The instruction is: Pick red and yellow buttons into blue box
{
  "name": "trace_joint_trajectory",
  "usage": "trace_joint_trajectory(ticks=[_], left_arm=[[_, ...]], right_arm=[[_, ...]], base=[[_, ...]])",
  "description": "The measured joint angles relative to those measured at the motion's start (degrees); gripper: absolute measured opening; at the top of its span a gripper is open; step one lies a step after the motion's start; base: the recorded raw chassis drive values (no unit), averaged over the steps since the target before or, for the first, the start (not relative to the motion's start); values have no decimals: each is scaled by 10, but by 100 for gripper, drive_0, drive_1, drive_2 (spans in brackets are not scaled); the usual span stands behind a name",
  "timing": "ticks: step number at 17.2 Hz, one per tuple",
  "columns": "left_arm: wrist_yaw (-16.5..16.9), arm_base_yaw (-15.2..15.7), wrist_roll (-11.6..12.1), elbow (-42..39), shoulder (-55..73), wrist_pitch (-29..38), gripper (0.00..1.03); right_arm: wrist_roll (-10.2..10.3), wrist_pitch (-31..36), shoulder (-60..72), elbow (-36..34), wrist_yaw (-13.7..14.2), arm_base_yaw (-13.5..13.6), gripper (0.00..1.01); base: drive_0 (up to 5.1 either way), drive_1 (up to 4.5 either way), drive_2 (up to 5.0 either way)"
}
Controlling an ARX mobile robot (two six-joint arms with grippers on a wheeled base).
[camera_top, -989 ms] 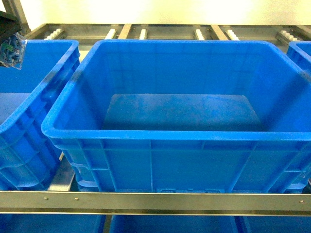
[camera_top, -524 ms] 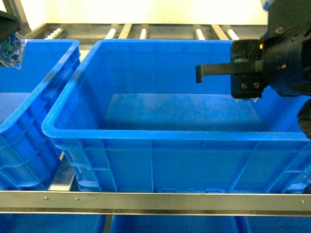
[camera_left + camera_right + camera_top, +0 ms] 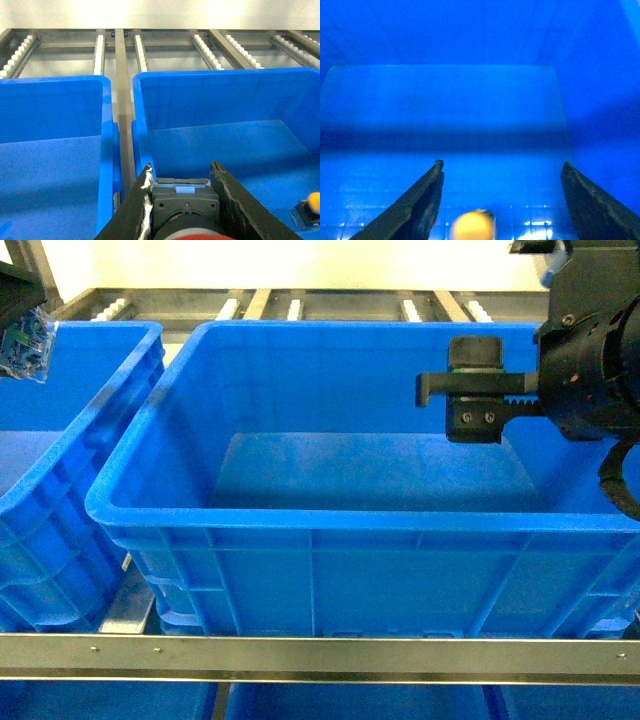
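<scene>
The blue box point(image 3: 320, 520) fills the middle of the head view. My right gripper point(image 3: 448, 370) hangs open over its right part. In the right wrist view the right gripper point(image 3: 502, 164) has its fingers wide apart, and the blurred yellow button point(image 3: 472, 226) shows low between them, touching neither, against the box's inside point(image 3: 445, 100). In the left wrist view that yellow button point(image 3: 313, 202) is falling into the box at the lower right. My left gripper point(image 3: 182, 170) is shut on the red button point(image 3: 186, 205), its red cap at the frame's bottom, above the gap between two boxes.
A second blue box point(image 3: 70, 440) stands to the left and another's corner point(image 3: 618, 345) at the right. All rest on roller rails point(image 3: 200, 45) behind a metal front bar point(image 3: 320, 652). A small clear block point(image 3: 25, 345) hangs at the head view's top left.
The right arm has come into the head view from the right. It now hangs over the box's right part.
</scene>
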Motion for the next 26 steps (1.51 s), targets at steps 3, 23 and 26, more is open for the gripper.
trace_joint_trajectory(ticks=[3,23,26], left_arm=[[0,0,0,0,0,0,27],[-18,-8,-1,1,2,0,27],[-29,-15,-6,32,42,-4,27]], right_arm=[[-16,46,-24,-30,26,0,97],[-112,-25,-764,-399,10,-190,98],[-112,-25,-764,-399,10,-190,98]], base=[[0,0,0],[0,0,0],[0,0,0]])
